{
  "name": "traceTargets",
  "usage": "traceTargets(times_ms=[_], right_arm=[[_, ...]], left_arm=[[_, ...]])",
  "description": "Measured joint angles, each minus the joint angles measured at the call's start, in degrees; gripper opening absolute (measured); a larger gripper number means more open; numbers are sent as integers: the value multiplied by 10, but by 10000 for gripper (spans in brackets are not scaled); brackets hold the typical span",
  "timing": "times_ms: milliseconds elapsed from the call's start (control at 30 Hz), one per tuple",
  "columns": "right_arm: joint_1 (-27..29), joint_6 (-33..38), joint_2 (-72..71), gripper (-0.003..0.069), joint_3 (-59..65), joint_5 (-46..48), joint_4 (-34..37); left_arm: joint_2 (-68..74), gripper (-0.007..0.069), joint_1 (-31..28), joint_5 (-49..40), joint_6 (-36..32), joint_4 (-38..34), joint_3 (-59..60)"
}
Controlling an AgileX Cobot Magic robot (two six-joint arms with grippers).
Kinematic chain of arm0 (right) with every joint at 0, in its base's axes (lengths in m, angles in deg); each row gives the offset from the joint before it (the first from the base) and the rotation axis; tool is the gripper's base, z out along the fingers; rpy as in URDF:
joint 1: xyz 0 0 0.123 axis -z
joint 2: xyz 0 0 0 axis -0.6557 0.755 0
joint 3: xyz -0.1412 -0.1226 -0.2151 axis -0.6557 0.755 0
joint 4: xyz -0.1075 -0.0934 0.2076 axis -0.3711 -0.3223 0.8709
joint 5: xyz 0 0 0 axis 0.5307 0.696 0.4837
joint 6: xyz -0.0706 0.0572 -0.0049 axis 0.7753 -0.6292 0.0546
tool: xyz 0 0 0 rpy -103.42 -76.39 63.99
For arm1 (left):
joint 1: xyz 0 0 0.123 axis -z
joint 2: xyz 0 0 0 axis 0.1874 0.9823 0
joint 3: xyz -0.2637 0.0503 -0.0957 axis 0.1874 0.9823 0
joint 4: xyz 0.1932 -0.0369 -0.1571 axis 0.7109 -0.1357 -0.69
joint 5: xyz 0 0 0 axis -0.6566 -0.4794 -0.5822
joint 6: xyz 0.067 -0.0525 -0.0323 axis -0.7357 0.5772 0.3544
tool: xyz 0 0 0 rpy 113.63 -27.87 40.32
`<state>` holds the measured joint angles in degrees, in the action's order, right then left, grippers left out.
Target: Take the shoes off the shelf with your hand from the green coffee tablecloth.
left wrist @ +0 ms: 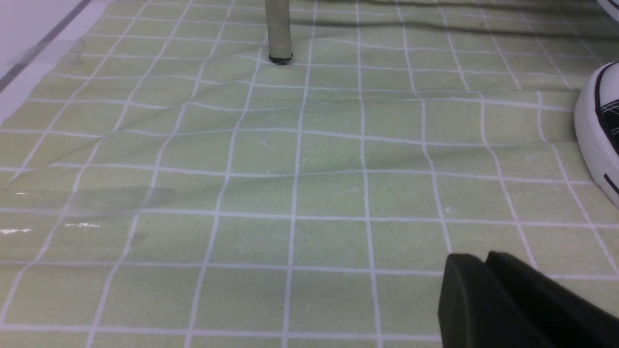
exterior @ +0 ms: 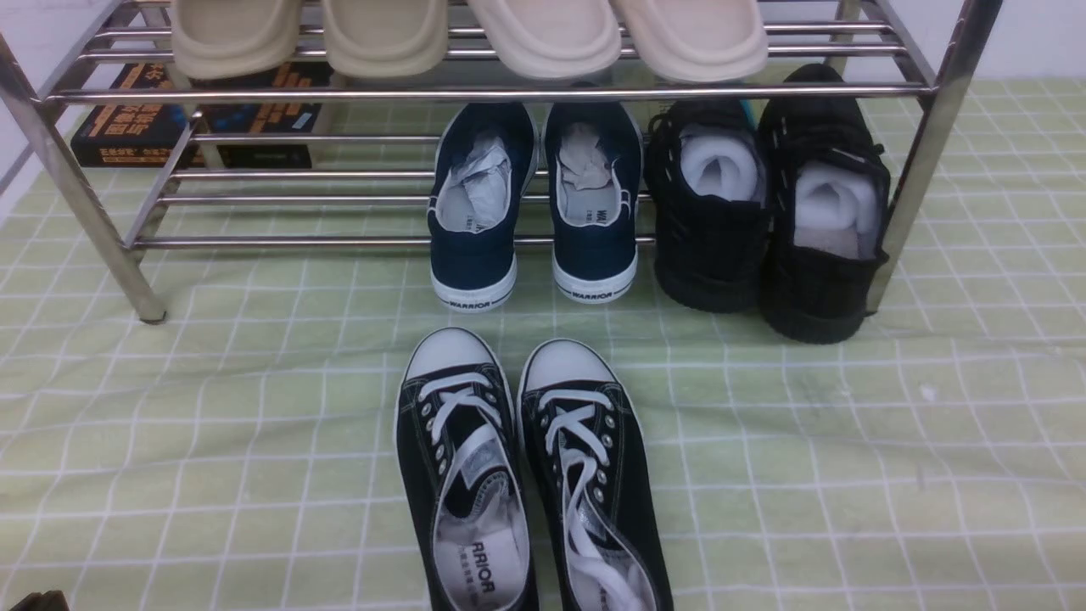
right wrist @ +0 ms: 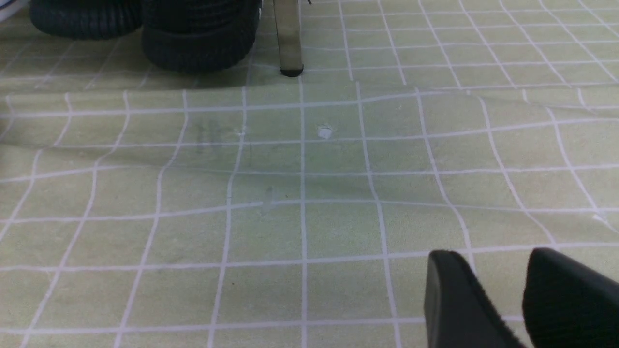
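Blk. sneakers, 1 pr. [exterior: 632,475], lying on green cloth [exterior: 806,475] at 6 o'clock from rack [exterior: 280,243], toes facing 12, prob. leaving heels reachable; L fingers [left wrist: 483,270] showing tips close tog., gap unclear, R fingers [right wrist: 493,261] standing apart, both holding nothing.

To the right of the left hand [exterior: 38,601], and farther forward, "WARRIOR" reads on the heels of both navy slip-ons [exterior: 533,204]. "WA" shows on the insole of the right one. Nearer the hand, also to its right, the left black sneaker [exterior: 462,475] has "RRIOR" on its insole. Ahead of the hand, a book [exterior: 127,127] bears orange Chinese characters, too small to read surely.
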<state>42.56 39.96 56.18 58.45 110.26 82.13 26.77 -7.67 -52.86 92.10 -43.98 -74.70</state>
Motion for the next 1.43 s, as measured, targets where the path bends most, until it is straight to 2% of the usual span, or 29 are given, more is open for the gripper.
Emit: traceTargets(times_ms=[1433], right_arm=[[0, 0, 0, 240, 0, 0, 0]], left_arm=[[0, 101, 0, -1, 1, 8, 0]])
